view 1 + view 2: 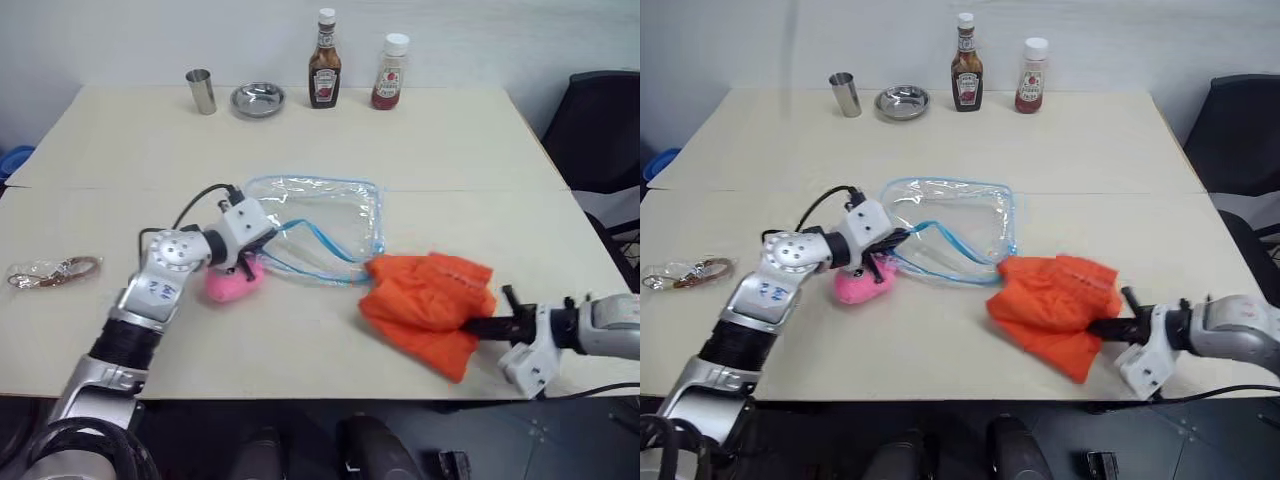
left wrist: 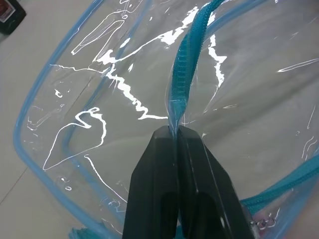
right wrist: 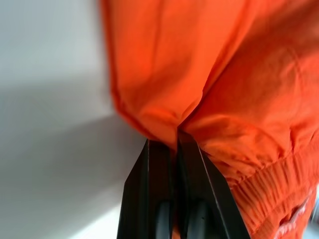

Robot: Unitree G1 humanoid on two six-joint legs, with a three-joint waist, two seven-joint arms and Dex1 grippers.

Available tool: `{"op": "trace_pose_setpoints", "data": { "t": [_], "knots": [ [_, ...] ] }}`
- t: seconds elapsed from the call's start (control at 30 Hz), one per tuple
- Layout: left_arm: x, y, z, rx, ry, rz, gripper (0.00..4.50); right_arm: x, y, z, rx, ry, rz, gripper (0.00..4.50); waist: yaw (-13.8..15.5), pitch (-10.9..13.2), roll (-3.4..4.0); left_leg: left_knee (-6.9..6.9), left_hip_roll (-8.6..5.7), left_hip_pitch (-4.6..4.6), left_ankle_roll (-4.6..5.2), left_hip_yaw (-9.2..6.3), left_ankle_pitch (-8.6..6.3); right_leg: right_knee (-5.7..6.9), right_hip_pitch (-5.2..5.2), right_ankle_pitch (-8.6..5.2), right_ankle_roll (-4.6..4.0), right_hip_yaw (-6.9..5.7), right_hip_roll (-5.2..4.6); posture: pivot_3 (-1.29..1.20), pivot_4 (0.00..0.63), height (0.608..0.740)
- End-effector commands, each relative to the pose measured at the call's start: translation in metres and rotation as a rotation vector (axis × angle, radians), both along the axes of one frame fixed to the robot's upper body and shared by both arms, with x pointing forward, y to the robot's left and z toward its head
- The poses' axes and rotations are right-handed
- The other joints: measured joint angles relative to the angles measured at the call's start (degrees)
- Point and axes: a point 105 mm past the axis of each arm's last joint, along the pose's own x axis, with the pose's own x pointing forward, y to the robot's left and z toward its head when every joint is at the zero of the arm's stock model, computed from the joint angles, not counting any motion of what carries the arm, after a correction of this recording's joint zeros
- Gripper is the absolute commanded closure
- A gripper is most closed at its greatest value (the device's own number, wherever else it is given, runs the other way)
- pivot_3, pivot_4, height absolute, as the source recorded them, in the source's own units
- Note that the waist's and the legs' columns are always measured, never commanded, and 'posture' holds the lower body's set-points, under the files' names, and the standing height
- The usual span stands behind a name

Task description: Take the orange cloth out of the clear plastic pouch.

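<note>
My left arm: silver joint housings, black ribbed forearm sleeve, blue markings, looping black cable. My right arm: grey shell, white bracket. Both grippers: black fingers.

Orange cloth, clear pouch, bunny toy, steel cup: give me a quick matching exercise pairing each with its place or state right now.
Things:
1. orange cloth
2. clear plastic pouch
3. pink plush bunny toy
4. steel cup

States:
A. stands upright at the far edge of the table
B. lies under the left gripper, beside the pouch
C. outside the pouch, pinched by the right gripper
D. its blue zipper edge is pinched by the left gripper's fingers

Pairs: 1-C, 2-D, 3-B, 4-A
</note>
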Motion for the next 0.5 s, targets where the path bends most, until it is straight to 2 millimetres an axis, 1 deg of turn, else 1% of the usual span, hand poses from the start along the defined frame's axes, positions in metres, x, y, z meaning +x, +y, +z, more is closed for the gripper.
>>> {"op": "trace_pose_setpoints", "data": {
  "t": [0.03,0.1,0.13,0.17,0.2,0.27,0.4,0.47,0.5],
  "knots": [
    [-0.031,-0.006,0.001,-0.013,0.046,-0.175,4.5,0.026,-0.04,0.025,0.115,-0.101,-0.271,4.45,-0.24,0.0,0.02,0.0,0.0,0.01,0.0,0.01,0.0,0.0,0.0,0.0,-0.01,0.0,0.0,0.0,0.15,0.74],
    [-0.065,-0.015,-0.008,-0.005,0.135,-0.323,4.5,0.051,-0.048,0.045,0.431,-0.137,-0.517,4.45,-0.42,0.01,0.01,-0.02,0.01,0.01,0.0,0.02,0.0,-0.01,0.0,-0.01,-0.02,0.01,-0.01,0.0,0.15,0.74],
    [-0.076,-0.017,-0.011,0.001,0.169,-0.363,4.5,0.057,-0.05,0.048,0.536,-0.123,-0.583,4.45,-0.97,-0.01,-0.09,-0.05,0.06,0.02,-0.01,0.03,0.01,-0.03,0.0,-0.01,-0.02,0.0,0.04,0.0,0.15,0.74],
    [-0.085,-0.017,-0.016,0.017,0.194,-0.386,4.5,0.06,-0.047,0.048,0.627,-0.091,-0.63,4.45,-1.11,0.02,0.04,-0.07,0.15,0.04,-0.03,0.03,0.02,-0.02,0.04,-0.01,-0.02,0.02,0.11,0.0,0.15,0.74],
    [-0.089,-0.017,-0.019,0.028,0.205,-0.39,4.5,0.06,-0.044,0.048,0.666,-0.067,-0.65,4.45,-1.03,0.08,0.18,-0.06,0.1,0.04,-0.03,0.03,0.02,0.0,0.04,-0.01,-0.02,0.03,0.07,0.0,0.15,0.74],
    [-0.088,-0.017,-0.021,0.042,0.191,-0.368,4.5,0.054,-0.027,0.041,0.714,-0.001,-0.637,4.45,-0.4,0.04,0.39,-0.06,0.09,0.01,-0.03,-0.02,0.02,0.02,0.02,-0.01,-0.02,0.0,0.07,0.0,0.15,0.74],
    [-0.082,-0.024,-0.017,-0.021,0.187,-0.314,4.5,0.037,0.008,0.026,0.735,0.086,-0.578,4.45,0.79,0.03,0.42,-0.04,0.04,-0.06,-0.01,-0.11,0.01,-0.01,0.02,-0.01,-0.01,-0.03,0.06,0.0,0.15,0.74],
    [-0.081,-0.026,-0.014,-0.055,0.2,-0.294,4.5,0.028,0.019,0.017,0.711,0.112,-0.551,4.45,1.26,0.03,0.42,-0.03,-0.02,-0.11,0.04,-0.1,-0.02,-0.04,0.02,-0.01,-0.01,-0.01,0.02,0.0,0.15,0.74],
    [-0.079,-0.026,-0.014,-0.064,0.201,-0.272,4.5,0.024,0.022,0.011,0.675,0.114,-0.539,4.45,1.31,0.03,0.42,-0.03,-0.02,-0.12,0.05,-0.09,-0.02,-0.06,0.01,-0.01,-0.01,-0.01,0.02,0.0,0.15,0.74]
  ]
}}
